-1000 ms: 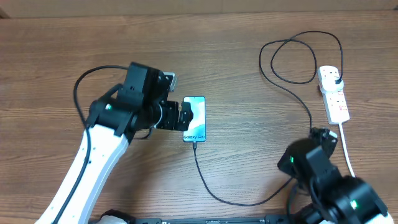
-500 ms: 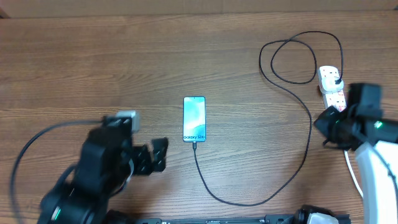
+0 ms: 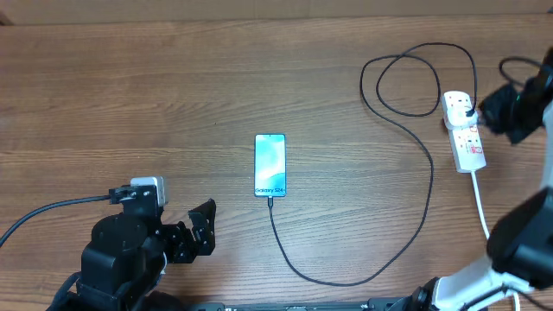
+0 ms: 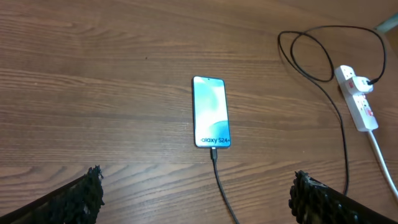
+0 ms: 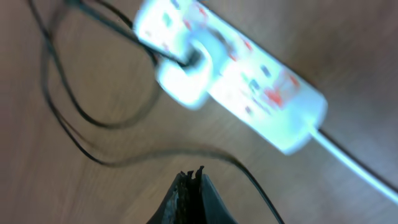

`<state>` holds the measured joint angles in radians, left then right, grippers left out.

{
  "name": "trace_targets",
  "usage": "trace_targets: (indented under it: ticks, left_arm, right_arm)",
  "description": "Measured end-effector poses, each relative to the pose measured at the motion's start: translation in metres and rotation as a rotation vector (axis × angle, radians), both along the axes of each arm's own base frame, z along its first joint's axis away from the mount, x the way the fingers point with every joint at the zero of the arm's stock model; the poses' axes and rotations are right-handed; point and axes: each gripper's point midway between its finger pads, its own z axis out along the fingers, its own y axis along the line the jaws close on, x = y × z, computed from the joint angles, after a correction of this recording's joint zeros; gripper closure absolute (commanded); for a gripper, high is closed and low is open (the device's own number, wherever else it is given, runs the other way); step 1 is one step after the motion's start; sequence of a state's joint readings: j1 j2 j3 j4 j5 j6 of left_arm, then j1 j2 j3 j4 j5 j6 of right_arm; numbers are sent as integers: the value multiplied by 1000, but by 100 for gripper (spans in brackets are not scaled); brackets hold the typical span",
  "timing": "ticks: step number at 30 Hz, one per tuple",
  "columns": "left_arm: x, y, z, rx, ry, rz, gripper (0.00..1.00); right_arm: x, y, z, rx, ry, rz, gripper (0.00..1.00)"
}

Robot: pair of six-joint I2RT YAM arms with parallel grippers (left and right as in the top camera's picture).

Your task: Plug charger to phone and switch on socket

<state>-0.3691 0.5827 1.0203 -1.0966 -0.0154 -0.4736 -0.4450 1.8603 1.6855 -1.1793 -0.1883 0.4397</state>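
Left gripper (image 4: 196,186) hangs high over the near-left part of the wooden table (image 3: 130,86), its jaws spread wide and holding nothing; its two fingers (image 4: 78,198) frame the bottom corners of the left wrist view. Well apart from it, the phone (image 3: 270,165) lies flat at mid-table, screen up and lit, with the connector of the charger (image 3: 430,186) seated in its near edge. That black cable sweeps right, loops, and ends at a plug in the socket (image 3: 469,147) at the far right. Right gripper (image 5: 190,182) hovers just beside the socket; in its blurred wrist view the fingertips look pressed together, gripping nothing.
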Motion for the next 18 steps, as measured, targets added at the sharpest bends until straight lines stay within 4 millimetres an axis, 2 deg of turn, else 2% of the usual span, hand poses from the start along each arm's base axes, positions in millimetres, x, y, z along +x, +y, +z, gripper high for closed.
trace_targets:
  ticks: [2,5,12,18]
  left_arm:
    - [0,0,0,1,0,1,0]
    - [0,0,0,2,0,2,0]
    - [0,6,1,0,-7,30,0]
    - [-5,19,9,-16,-56,89,1]
  right_arm:
    - [12,-6,1,-7,-8,-1,96]
    - [19,-15,-7,-25,18,-9,96]
    - [14,-36,-57,-61,157,-26,96]
    - [10,-59,-66,-93,164,-63,96]
